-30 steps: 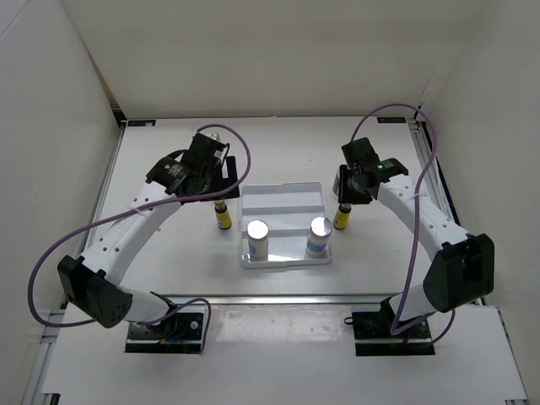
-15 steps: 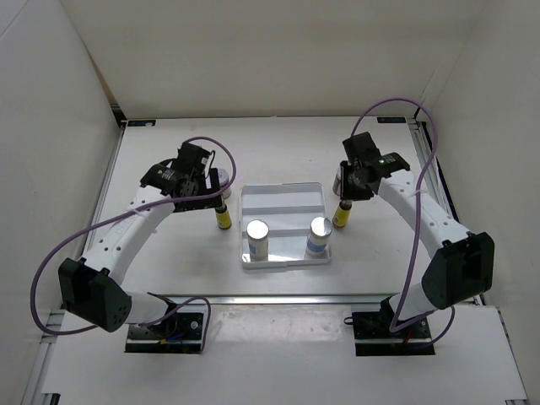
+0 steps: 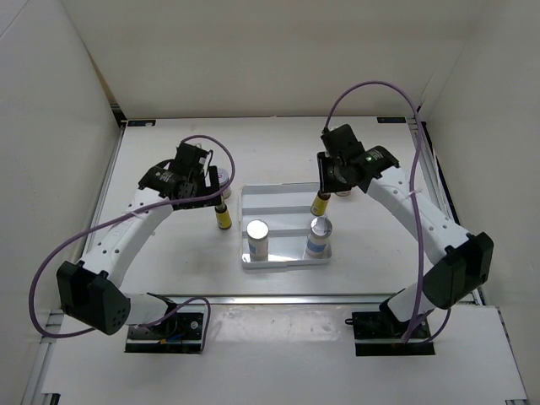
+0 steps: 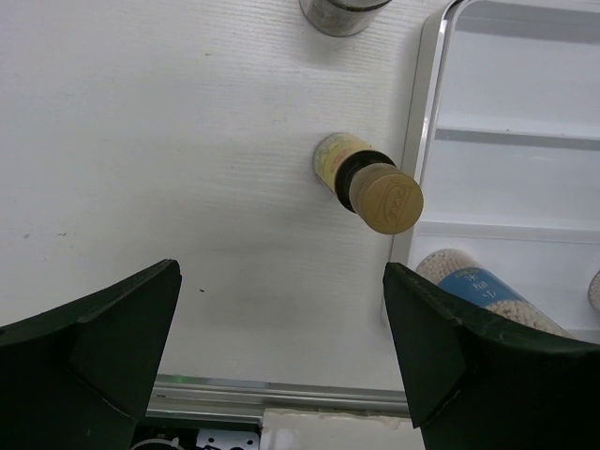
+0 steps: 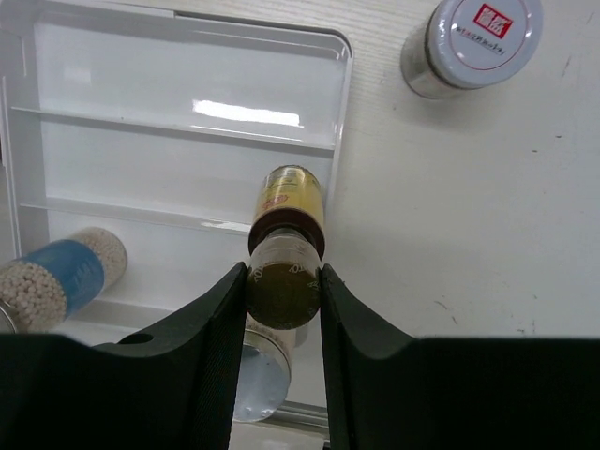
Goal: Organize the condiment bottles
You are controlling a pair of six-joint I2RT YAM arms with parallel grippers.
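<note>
My right gripper (image 5: 284, 277) is shut on the dark cap of a slim yellow bottle (image 5: 289, 211). It holds the bottle (image 3: 321, 203) above the right edge of the white tray (image 3: 283, 201). Two silver-topped shakers (image 3: 257, 238) (image 3: 319, 235) stand in the tray's front compartment. A second yellow bottle (image 4: 361, 183) stands on the table just left of the tray. My left gripper (image 4: 281, 272) hangs open beside and above it, touching nothing. A jar with a red-marked white lid (image 5: 473, 42) stands right of the tray. Another jar (image 4: 342, 9) shows at the top edge of the left wrist view.
The tray's two rear compartments (image 5: 187, 159) hold nothing. White walls close in the table on three sides. A metal rail (image 3: 270, 297) runs along the near edge in front of the arm bases.
My right gripper closed on the yellow bottle, lifted it and carried it left from beside the tray to over its right edge. My left gripper shifted slightly left, still open.
</note>
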